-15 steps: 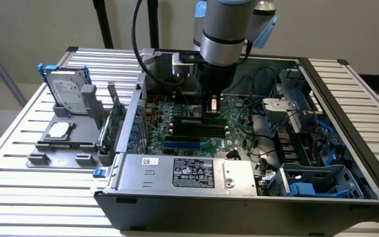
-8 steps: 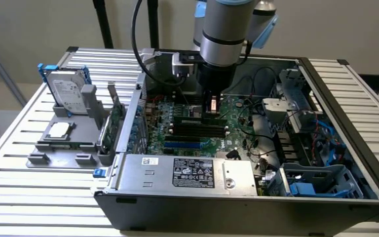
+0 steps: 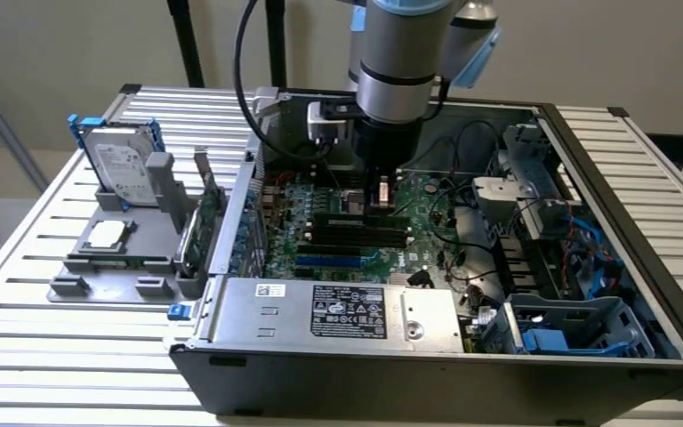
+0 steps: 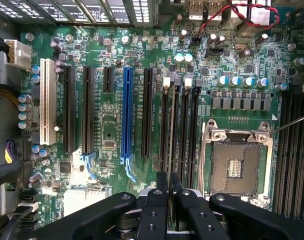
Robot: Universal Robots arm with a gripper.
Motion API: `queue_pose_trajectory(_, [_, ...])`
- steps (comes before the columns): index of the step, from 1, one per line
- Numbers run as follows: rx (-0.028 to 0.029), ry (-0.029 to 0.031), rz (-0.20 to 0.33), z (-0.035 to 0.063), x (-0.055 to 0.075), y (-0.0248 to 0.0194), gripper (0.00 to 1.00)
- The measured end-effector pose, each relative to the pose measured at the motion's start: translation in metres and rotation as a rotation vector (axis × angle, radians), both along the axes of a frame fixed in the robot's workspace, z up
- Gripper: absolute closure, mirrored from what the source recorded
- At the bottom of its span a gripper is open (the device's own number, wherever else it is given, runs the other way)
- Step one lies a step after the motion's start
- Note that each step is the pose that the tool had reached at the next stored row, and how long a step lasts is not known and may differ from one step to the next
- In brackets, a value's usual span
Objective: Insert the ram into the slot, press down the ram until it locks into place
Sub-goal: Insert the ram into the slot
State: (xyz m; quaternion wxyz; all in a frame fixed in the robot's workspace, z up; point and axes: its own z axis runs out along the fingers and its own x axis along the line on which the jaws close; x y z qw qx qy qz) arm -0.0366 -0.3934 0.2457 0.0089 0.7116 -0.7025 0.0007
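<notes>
My gripper [image 4: 169, 186] reaches down into the open computer case, low over the motherboard [image 3: 380, 203]. Its two black fingers [image 4: 162, 182] stand close together, shut on the ram [image 4: 172, 131], a thin stick seen edge-on. The ram runs along a bank of parallel black memory slots [image 4: 164, 125] beside the silver processor socket. It lines up with the second slot of that bank. Whether it is seated in the slot or held just above it I cannot tell. In the exterior view these slots [image 3: 344, 233] lie just in front of the gripper.
A long blue slot [image 4: 126, 112] and black expansion slots lie beside the memory bank. The processor socket [image 4: 237, 165] is on the other side, with more black slots [image 4: 292, 150] beyond. The power supply [image 3: 330, 310], case walls and cables ring the board. Outside stand a hard drive [image 3: 122, 169] and an expansion card [image 3: 209, 218].
</notes>
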Motion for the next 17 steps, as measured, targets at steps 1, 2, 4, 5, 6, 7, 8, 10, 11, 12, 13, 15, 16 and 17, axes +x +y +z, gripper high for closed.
queue_pose_trajectory(1, [-0.0022, -0.0006, 0.000, -0.0006, -0.0007, 0.0000, 0.87])
queue_pose_trajectory(2, [-0.0055, -0.0010, 0.000, -0.0014, -0.0013, 0.0000, 0.87])
queue_pose_trajectory(4, [-0.0147, -0.0011, 0.000, -0.0028, -0.0017, 0.0005, 0.87])
queue_pose_trajectory(5, [-0.0189, -0.0010, 0.000, -0.0034, -0.0017, 0.0011, 0.87])
queue_pose_trajectory(6, [-0.0210, -0.0011, 0.000, -0.0041, -0.0017, 0.0019, 0.87])
queue_pose_trajectory(7, [-0.0220, -0.0010, 0.000, -0.0046, -0.0017, 0.0025, 0.87])
queue_pose_trajectory(8, [-0.0225, -0.0011, 0.000, -0.0051, -0.0017, 0.0031, 0.87])
queue_pose_trajectory(10, [-0.0233, -0.0011, 0.000, -0.0060, -0.0016, 0.0038, 0.87])
queue_pose_trajectory(11, [-0.0238, -0.0010, 0.000, -0.0064, -0.0016, 0.0040, 0.87])
queue_pose_trajectory(12, [-0.0241, -0.0010, 0.000, -0.0067, -0.0017, 0.0041, 0.87])
queue_pose_trajectory(13, [-0.0243, -0.0011, 0.000, -0.0071, -0.0017, 0.0041, 0.87])
queue_pose_trajectory(15, [-0.0246, -0.0010, 0.000, -0.0078, -0.0017, 0.0042, 0.87])
queue_pose_trajectory(16, [-0.0247, -0.0010, 0.000, -0.0081, -0.0017, 0.0042, 0.87])
queue_pose_trajectory(17, [-0.0246, -0.0010, 0.000, -0.0084, -0.0017, 0.0042, 0.87])
